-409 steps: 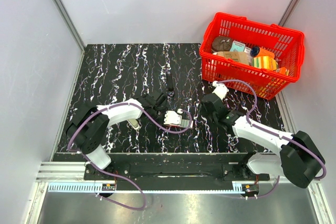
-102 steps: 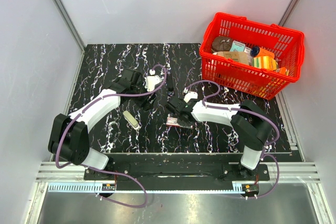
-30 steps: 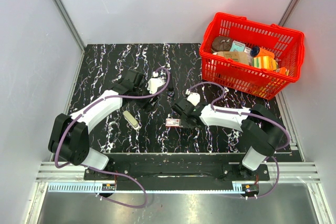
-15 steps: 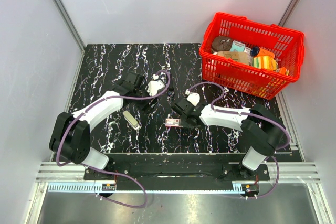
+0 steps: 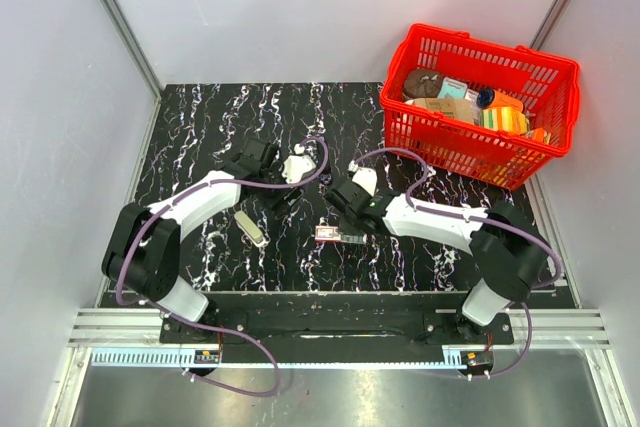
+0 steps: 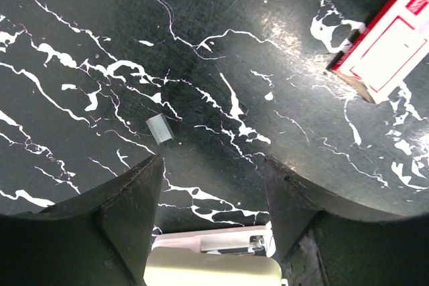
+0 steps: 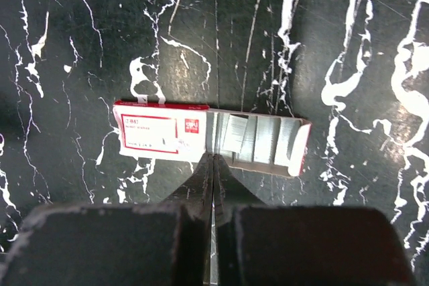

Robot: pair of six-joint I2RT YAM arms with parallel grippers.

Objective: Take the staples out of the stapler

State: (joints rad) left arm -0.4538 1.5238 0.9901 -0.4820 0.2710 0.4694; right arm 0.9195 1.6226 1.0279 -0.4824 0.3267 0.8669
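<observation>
**Staples out on the table; picking up the loose strip is judged the step in hand.**

The staples (image 6: 159,128), a tiny thin grey metal strip, lie flat on the black white-veined table (image 6: 80,45). They sit just off one fingertip of the left gripper (image 6: 213,165), whose jaws stand wide and empty. The right gripper (image 7: 213,160) has its fingers pressed together with nothing seen between them, the tips at the near edge of the small red-and-white cardboard box (image 7: 161,135), whose tray is drawn out. The small cream-white stapler can be picked out in the top and left wrist views. In my judgement, the next move calls for the left gripper to centre over the strip, descend, and pinch finely on a piece lying flush.
</observation>
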